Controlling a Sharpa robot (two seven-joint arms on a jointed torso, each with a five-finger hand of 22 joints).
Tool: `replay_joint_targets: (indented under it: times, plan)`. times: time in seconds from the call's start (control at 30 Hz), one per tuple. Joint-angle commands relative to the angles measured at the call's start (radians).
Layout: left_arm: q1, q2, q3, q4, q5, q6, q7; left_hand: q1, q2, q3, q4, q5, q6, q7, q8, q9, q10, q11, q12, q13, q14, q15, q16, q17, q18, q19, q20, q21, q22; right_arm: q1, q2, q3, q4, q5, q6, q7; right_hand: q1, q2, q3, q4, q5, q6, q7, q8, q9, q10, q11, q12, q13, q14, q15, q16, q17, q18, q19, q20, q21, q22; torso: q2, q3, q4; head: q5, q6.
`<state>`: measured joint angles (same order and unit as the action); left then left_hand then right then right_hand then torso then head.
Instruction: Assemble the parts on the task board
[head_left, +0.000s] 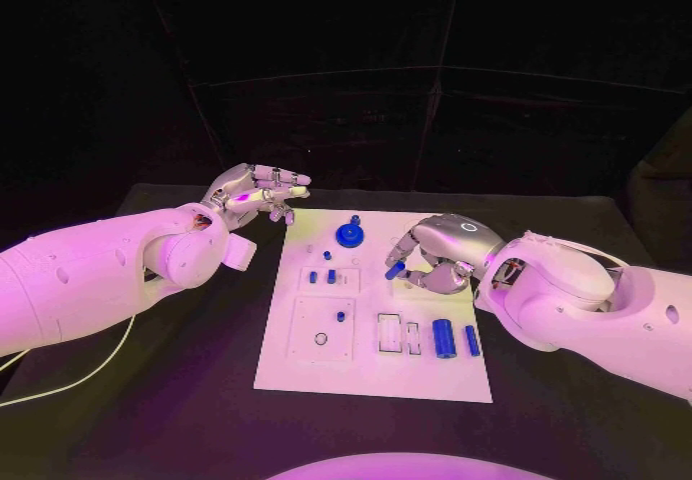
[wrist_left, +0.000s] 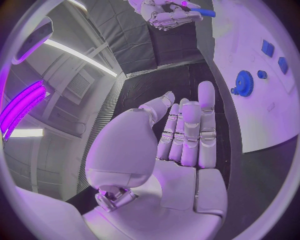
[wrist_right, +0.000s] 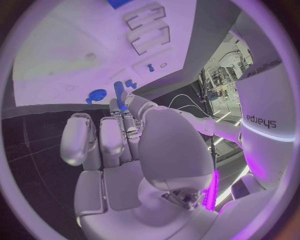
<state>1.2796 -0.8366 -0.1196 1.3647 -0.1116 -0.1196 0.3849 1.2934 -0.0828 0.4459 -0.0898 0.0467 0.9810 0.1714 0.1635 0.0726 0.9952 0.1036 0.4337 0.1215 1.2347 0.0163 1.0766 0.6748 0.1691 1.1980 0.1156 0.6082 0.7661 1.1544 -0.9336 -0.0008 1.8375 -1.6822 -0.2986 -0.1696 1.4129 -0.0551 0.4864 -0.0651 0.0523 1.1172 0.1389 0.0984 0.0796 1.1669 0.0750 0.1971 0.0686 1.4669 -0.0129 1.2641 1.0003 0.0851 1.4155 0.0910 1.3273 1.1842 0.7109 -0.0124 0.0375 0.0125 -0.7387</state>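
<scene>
Nearest the robot, at the near right of the white task board (head_left: 372, 375), two blue cylinders are lying side by side: a thicker one (head_left: 444, 338) and a thinner one (head_left: 472, 340). Just left of them two empty rectangular outlines (head_left: 391, 333) are sitting on the board, and further left a square plate (head_left: 320, 329) is carrying one small blue peg (head_left: 340, 316) and a ring mark. Beyond that, a smaller plate is holding two short blue pegs (head_left: 330, 276) standing upright. Above the middle of the board, the right robot hand (head_left: 433, 255) is hovering with its fingers curled, pinching one blue cylinder (head_left: 394, 269) between thumb and a finger; the right wrist view is showing that piece (wrist_right: 119, 92) poking out past the fingertips over the board. This hand is covering part of the board's right side. At the far end one blue gear (head_left: 349, 235) is standing on the board, with a small blue knob close beside it in the left wrist view (wrist_left: 262, 74). Off the board's far left corner, the left robot hand (head_left: 260, 195) is hanging above the black tabletop (head_left: 188, 400), holding nothing, its fingers loosely spread and partly bent. A white cable (head_left: 87, 370) is trailing across the tabletop beneath the left arm.
</scene>
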Motion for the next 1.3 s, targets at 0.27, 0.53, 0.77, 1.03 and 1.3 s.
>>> replay_joint_targets:
  times: [0.27,0.53,0.77,1.03,1.3]
  plan:
    - [0.001,0.005,0.001,0.005,0.004,0.01,0.008,0.003,0.007,-0.003,0.0,0.006,-0.002,0.003,0.007,-0.001,-0.007,-0.002,0.007,0.001,-0.004,0.001,-0.003,-0.002,0.014,-0.002,0.001,-0.007,-0.001,0.0,0.159,-0.004,-0.036,0.029,-0.017,0.082,-0.001,-0.004,0.016,-0.004,0.014,0.0,0.006,-0.005,-0.003,0.014,-0.003,-0.014,0.0,0.015,-0.001,0.007,0.0,-0.005,0.004,0.0,0.003,0.001,0.002,-0.0007,0.0032,0.018,-0.01]
    - [0.001,0.01,0.001,0.005,0.004,0.011,0.009,0.003,0.007,-0.003,0.0,0.006,-0.002,0.003,0.007,-0.001,-0.007,-0.002,0.007,0.001,-0.004,0.001,-0.003,-0.002,0.014,-0.002,0.001,-0.007,-0.001,-0.018,0.256,-0.046,-0.078,0.004,0.043,0.114,-0.013,-0.009,0.018,-0.003,0.024,-0.002,0.008,-0.008,-0.004,0.013,0.0,-0.02,0.0,0.015,0.001,0.008,-0.001,-0.005,0.003,0.002,0.004,0.001,0.001,-0.0009,-0.0003,0.044,-0.022]
    - [0.001,0.013,0.001,0.005,0.004,0.012,0.009,0.003,0.007,-0.003,0.0,0.006,-0.002,0.003,0.007,-0.001,-0.007,-0.002,0.007,0.001,-0.004,0.001,-0.003,-0.002,0.014,-0.002,0.001,-0.007,-0.001,-0.031,0.296,-0.062,-0.108,-0.018,0.105,0.107,-0.016,-0.011,0.018,-0.002,0.027,-0.001,0.008,-0.008,-0.004,0.013,0.0,-0.022,0.0,0.014,0.002,0.008,-0.002,-0.005,0.002,0.002,0.003,-0.001,0.001,0.0004,0.0006,0.054,-0.027]
    - [0.001,0.014,0.001,0.005,0.004,0.013,0.009,0.003,0.007,-0.003,0.0,0.006,-0.002,0.003,0.007,-0.001,-0.007,-0.002,0.007,0.001,-0.004,0.001,-0.003,-0.002,0.014,-0.002,0.001,-0.007,-0.001,-0.038,0.318,-0.083,-0.129,-0.048,0.139,0.093,-0.018,-0.011,0.017,-0.002,0.028,-0.001,0.008,-0.008,-0.004,0.013,0.0,-0.023,0.0,0.014,0.002,0.007,-0.003,-0.004,0.002,0.002,0.002,-0.002,0.001,0.0007,0.0003,0.06,-0.031]
    - [0.001,0.015,0.001,0.004,0.004,0.013,0.009,0.003,0.007,-0.003,0.0,0.006,-0.002,0.003,0.007,-0.001,-0.007,-0.002,0.007,0.001,-0.004,0.001,-0.003,-0.002,0.014,-0.002,0.001,-0.007,-0.001,-0.042,0.325,-0.087,-0.142,-0.063,0.144,0.075,-0.019,-0.011,0.017,-0.002,0.028,-0.001,0.008,-0.008,-0.004,0.013,0.0,-0.023,0.0,0.014,0.002,0.007,-0.004,-0.004,0.002,0.002,0.002,-0.002,0.001,-0.0004,0.0,0.059,-0.033]
